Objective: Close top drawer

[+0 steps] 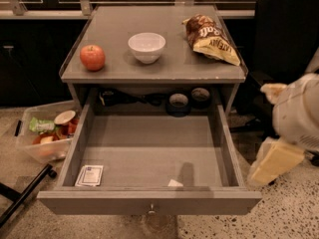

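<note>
The top drawer stands pulled far out under the table top. I see a small white card in its front-left corner, print unreadable. The chip bag lettering blurs. My pincer hangs beside the drawer's right wall, open.

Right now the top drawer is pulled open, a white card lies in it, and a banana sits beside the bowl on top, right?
Not a banana: the camera view shows an apple beside the bowl. The top drawer is pulled open with the white card in it. The pincer hangs to the drawer's right, apart from it.
</note>
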Robot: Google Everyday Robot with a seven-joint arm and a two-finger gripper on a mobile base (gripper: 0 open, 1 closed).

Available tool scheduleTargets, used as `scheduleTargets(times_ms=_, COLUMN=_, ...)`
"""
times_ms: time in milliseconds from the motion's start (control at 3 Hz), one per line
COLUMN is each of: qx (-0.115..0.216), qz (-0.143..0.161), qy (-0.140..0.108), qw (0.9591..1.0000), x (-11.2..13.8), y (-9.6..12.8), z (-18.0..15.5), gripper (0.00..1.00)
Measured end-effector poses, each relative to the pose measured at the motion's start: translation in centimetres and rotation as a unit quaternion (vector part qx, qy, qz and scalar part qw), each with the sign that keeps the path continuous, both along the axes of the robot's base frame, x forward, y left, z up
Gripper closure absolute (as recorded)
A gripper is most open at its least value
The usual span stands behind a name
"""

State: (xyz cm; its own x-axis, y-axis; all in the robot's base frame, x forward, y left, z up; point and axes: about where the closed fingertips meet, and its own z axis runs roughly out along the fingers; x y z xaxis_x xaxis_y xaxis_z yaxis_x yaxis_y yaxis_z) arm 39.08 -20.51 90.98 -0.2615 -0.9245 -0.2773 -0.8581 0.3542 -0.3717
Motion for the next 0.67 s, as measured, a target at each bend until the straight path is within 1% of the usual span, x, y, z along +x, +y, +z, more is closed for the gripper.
scheduleTargets(times_ms=333, qx=0.018, qz=-0.008, qy=-0.001, qw=0.9998, x=-1.35, y=1.19, z=-8.97, gripper=0.00)
scheduleTargets(times_ms=667, qx=0.018, qz=-0.008, qy=-0.001, qw=0.9998, x=-1.35, y=1.19, z=-8.97, gripper=0.00)
